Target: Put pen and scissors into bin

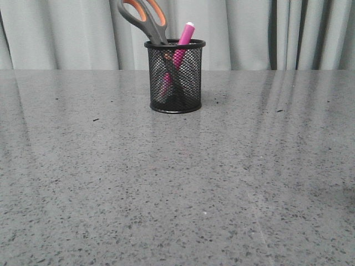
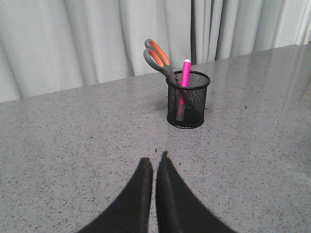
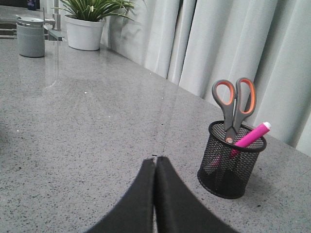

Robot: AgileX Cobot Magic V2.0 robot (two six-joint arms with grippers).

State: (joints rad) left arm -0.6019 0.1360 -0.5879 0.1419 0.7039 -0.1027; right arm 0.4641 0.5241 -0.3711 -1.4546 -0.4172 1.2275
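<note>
Neither gripper shows in the front view; the bin (image 1: 175, 77) holds the scissors (image 1: 145, 19) and pen (image 1: 183, 41), no readable writing. Left gripper (image 2: 154, 167): fingers pressed together, empty. Right gripper (image 3: 155, 167): likewise closed, empty.

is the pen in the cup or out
In. The pen stands tilted inside the cup, capped end above the rim, beside the scissors.
</note>
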